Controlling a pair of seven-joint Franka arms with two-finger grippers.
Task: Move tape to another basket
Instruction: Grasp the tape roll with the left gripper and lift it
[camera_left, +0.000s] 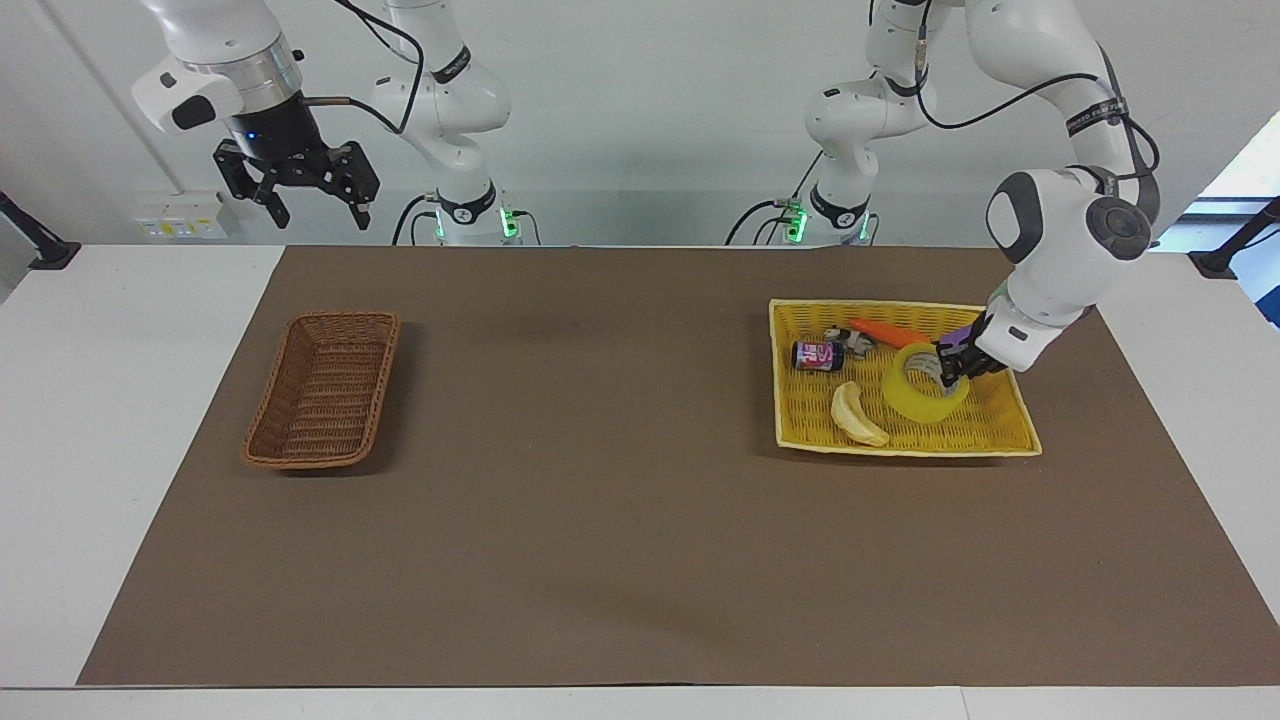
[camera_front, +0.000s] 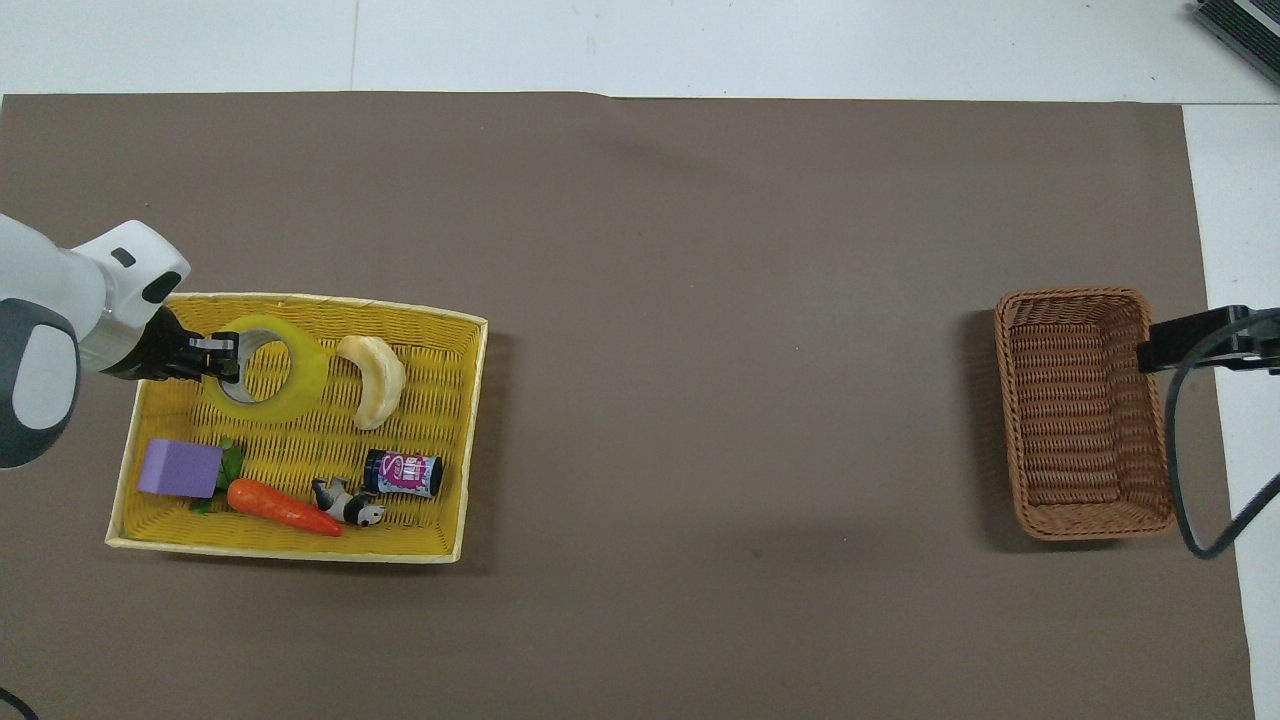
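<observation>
Now the left gripper (camera_left: 948, 372) pinches the wall of the wide translucent yellow tape roll (camera_left: 922, 396), lifted over the flat yellow woven tray (camera_left: 1000, 432). From it, the narrow dark brown wicker basket (camera_left: 322, 389) lies at about nine o'clock in the facing view, at the right arm's end of the table. The right gripper (camera_left: 297, 190), spread wide, waits high up near that basket.

Purple block (camera_left: 962, 333) mostly hidden by the left gripper (camera_left: 945, 371) at the tray's (camera_left: 800, 437) two o'clock; right arm cut off at the facing view's top edge, on the left.
</observation>
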